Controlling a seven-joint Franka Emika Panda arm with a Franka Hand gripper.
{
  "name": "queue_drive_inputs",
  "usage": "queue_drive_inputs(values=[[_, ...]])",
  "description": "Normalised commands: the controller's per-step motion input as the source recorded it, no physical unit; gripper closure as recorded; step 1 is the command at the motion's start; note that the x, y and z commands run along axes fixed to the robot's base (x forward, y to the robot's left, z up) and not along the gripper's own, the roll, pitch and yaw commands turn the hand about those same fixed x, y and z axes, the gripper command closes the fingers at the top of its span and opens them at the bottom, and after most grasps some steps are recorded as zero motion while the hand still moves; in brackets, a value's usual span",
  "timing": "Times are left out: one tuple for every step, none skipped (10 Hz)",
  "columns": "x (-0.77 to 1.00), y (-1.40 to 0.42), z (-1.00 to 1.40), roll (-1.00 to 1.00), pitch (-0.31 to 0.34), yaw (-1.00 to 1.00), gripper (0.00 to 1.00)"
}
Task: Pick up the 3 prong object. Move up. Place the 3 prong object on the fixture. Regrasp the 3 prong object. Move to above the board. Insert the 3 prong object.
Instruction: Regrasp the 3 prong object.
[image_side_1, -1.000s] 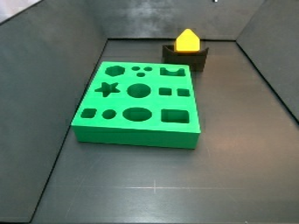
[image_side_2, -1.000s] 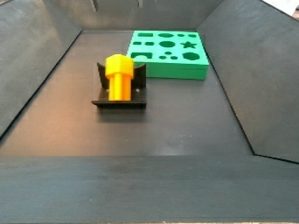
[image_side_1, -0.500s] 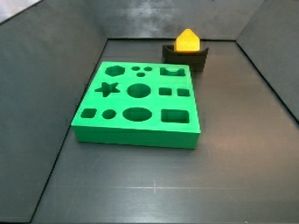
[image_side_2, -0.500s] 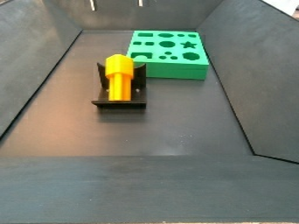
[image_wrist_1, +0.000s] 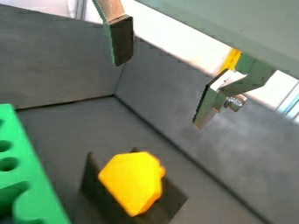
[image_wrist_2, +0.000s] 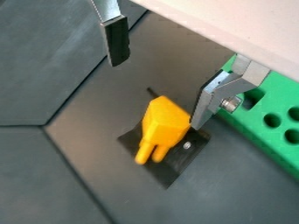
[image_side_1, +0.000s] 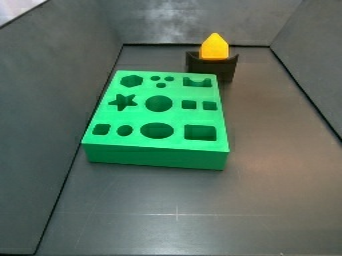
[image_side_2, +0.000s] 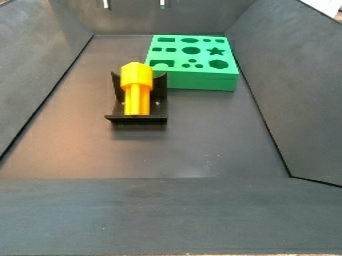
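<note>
Resting in the fixture (image_wrist_2: 163, 157), the 3 prong object (image_wrist_2: 160, 128) is seen as a small orange-yellow block with a faceted, roughly pointed body and short stubby prongs at one end. In a side view (image_side_2: 138, 86) it is shown standing upright in the dark bracket (image_side_2: 136, 104), with its faceted end on top and the prongs pointing down. In a side view (image_side_1: 214, 45) only its peaked top is seen above the notched black block (image_side_1: 211, 67).

The gripper (image_wrist_2: 163, 66) is held above the piece, with its jaws spread wide and nothing pinched between them. Both fingers (image_wrist_2: 115, 40) are seen as flat silver plates with dark pads, and the orange-yellow block is found below the gap between them, untouched. In a wrist view (image_wrist_1: 170, 83) the same wide gap is seen, with the piece (image_wrist_1: 131, 181) below it and the fixture (image_wrist_1: 173, 200) under that. Only a small trace of the gripper (image_side_2: 134, 4) is caught at the upper edge of a side view, and its state cannot be read there.

The board (image_side_1: 160, 117) is set apart from the fixture, with a strip of bare dark floor (image_side_1: 174, 205) left between them. In a wrist view the green edge (image_wrist_2: 271, 122) is found just beyond one finger, and in a wrist view (image_wrist_1: 24, 179) beside the bracket. Sloped grey walls (image_side_2: 47, 85) are seen around the floor, with open room in front of the fixture and to its sides.
</note>
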Motion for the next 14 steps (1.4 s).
queue_drive_inputs(values=[[0.10,-0.04,-0.02,1.00,0.083,0.06,0.00],[0.11,-0.04,-0.02,1.00,0.108,0.08,0.00],[0.11,-0.04,-0.02,1.00,0.136,0.09,0.00],[0.11,-0.04,-0.02,1.00,0.164,0.12,0.00],[0.11,-0.05,-0.03,0.81,0.167,0.15,0.00],[0.12,-0.05,-0.03,0.63,0.158,0.16,0.00],[0.12,-0.05,-0.03,0.40,0.140,0.18,0.00],[0.12,-0.04,-0.02,0.31,0.126,0.19,0.00],[0.10,-0.04,-0.01,0.21,0.086,0.20,0.00],[0.04,0.07,-1.00,0.15,0.145,0.28,0.00],[0.04,0.07,-1.00,0.14,0.122,0.27,0.00],[0.05,0.06,-1.00,0.14,0.079,0.26,0.00],[0.07,0.05,-1.00,0.14,0.021,0.24,0.00],[0.09,0.05,-1.00,0.13,-0.009,0.21,0.00]])
